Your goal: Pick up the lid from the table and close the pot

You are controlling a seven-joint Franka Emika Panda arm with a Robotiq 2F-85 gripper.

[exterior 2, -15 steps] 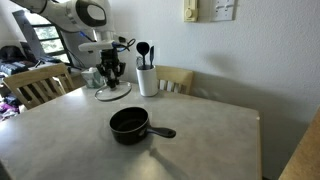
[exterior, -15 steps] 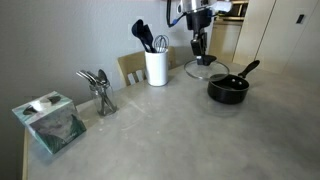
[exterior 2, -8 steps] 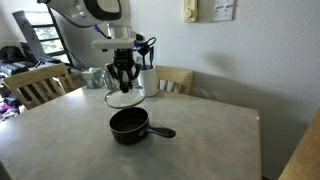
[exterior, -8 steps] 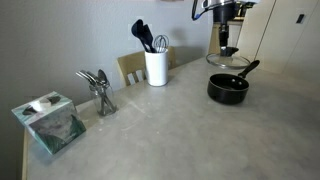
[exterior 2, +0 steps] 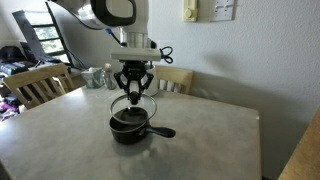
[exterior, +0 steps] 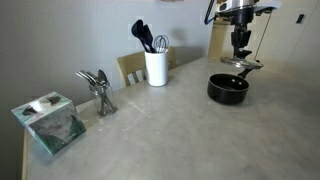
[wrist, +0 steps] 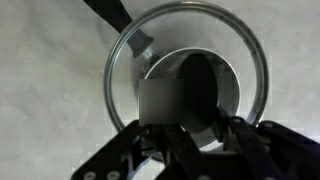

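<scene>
My gripper [exterior: 240, 55] [exterior 2: 133, 94] is shut on the black knob of the clear glass lid [exterior: 240, 65] [exterior 2: 132, 103] and holds it in the air just above the black pot [exterior: 226, 90] [exterior 2: 127, 126]. The lid hangs roughly level and does not touch the pot. The pot sits on the grey table [exterior: 170, 130] [exterior 2: 210, 140] with its long handle [exterior 2: 162, 131] pointing sideways. In the wrist view the lid's metal rim [wrist: 115, 52] rings the picture and the pot handle [wrist: 110, 12] shows through the glass; the knob is hidden between my fingers [wrist: 185, 115].
A white utensil holder [exterior: 156, 67] [exterior 2: 147, 80] with black utensils stands near the table's back edge. A metal cutlery holder [exterior: 100, 92] and a tissue box [exterior: 50, 120] sit apart from the pot. Wooden chairs [exterior 2: 35, 85] stand behind the table.
My gripper has carried the lid through the air from beside the utensil holder across, and it now hangs over the pot.
</scene>
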